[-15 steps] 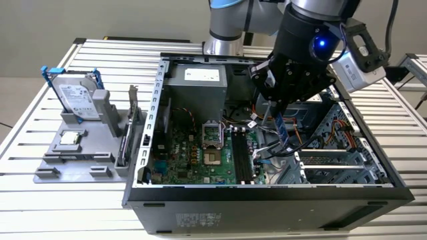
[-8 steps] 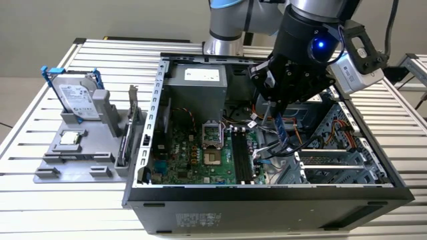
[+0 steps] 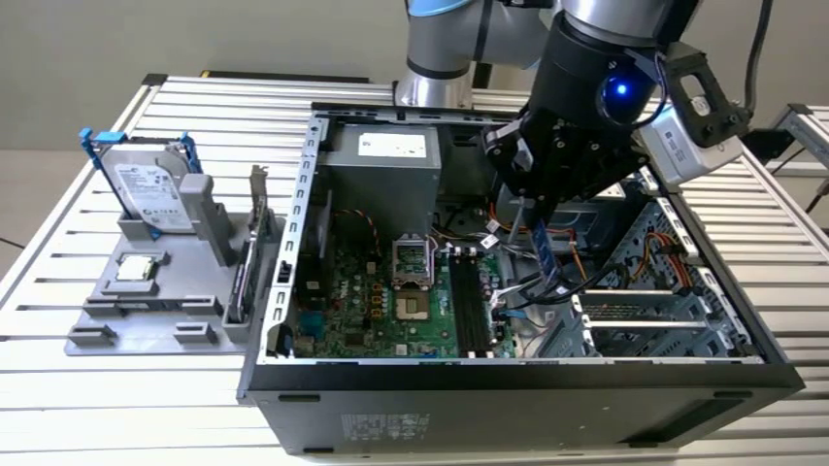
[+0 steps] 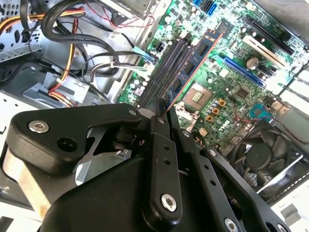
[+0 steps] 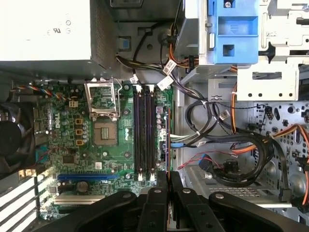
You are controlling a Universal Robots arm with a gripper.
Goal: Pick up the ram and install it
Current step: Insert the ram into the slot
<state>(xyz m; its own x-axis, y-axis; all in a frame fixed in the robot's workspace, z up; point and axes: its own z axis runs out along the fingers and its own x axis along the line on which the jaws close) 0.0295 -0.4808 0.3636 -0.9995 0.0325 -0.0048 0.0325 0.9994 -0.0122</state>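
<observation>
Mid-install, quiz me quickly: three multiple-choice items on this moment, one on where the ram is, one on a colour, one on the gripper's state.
1. Where is the ram?
A. hanging over the motherboard inside the open case
B. lying outside the case
C. fully seated and released

2. What colour is the frame around the hard drive?
A. red
B. yellow
C. blue

3. The gripper is:
A. open
B. shut on the ram
C. shut on nothing

Answers:
1 A: the exterior view shows the stick hanging upright inside the case.
2 C: the frame is plainly blue in the exterior view.
3 B: the second wrist view shows the gripper clamped on the stick's near end.
</observation>
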